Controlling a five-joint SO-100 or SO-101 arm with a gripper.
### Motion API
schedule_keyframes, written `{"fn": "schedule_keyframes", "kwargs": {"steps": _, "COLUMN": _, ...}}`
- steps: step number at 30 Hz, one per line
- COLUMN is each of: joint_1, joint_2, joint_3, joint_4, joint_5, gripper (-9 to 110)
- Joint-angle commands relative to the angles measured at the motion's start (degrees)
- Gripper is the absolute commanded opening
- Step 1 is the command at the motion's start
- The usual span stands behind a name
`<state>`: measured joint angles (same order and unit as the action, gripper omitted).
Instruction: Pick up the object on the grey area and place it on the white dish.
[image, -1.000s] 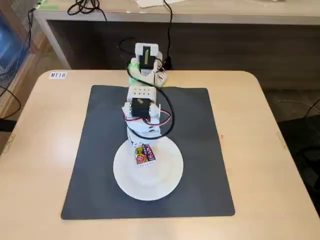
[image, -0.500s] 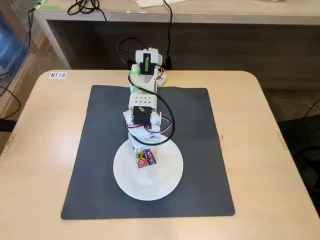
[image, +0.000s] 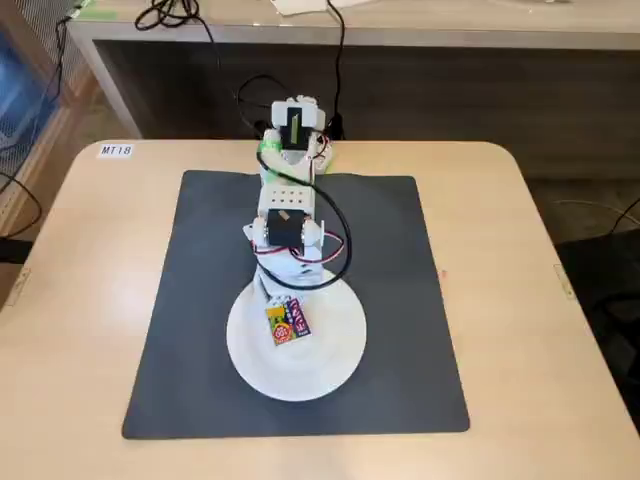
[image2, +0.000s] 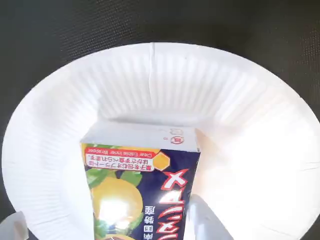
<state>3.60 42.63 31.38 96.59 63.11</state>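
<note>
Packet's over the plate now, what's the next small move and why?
Probably lift the open gripper away. In the wrist view the yellow packet sits between the fingers, well inside the white paper plate; the fixed view also shows it over the plate, on the dark grey mat. It already rests on the plate.

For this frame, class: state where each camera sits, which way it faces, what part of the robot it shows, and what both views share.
Fixed view: mounted high opposite the arm's base, looking down at the wooden table, grey mat and white plate; it shows the whole arm.
Wrist view: rides on the gripper, looking down into the plate; only pale fingertip edges show, bottom left and right of the packet.
Shared: the yellow packet over the plate on the dark mat.
</note>
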Motion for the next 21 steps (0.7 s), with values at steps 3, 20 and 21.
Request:
{"fn": "schedule_keyframes", "kwargs": {"steps": 3, "joint_1": -0.88, "joint_2": 7.03, "joint_3": -3.16, "joint_4": 0.35, "joint_5": -2.55, "gripper": 39}}
{"fn": "schedule_keyframes", "kwargs": {"steps": 20, "joint_1": -4.48, "joint_2": 27.51, "joint_3": -13.1, "joint_4": 0.53, "joint_5": -67.94, "gripper": 0}}
{"fn": "schedule_keyframes", "kwargs": {"steps": 21, "joint_1": -5.54, "joint_2": 29.44, "joint_3": -12.57, "joint_4": 0.62, "joint_5": -72.77, "gripper": 0}}
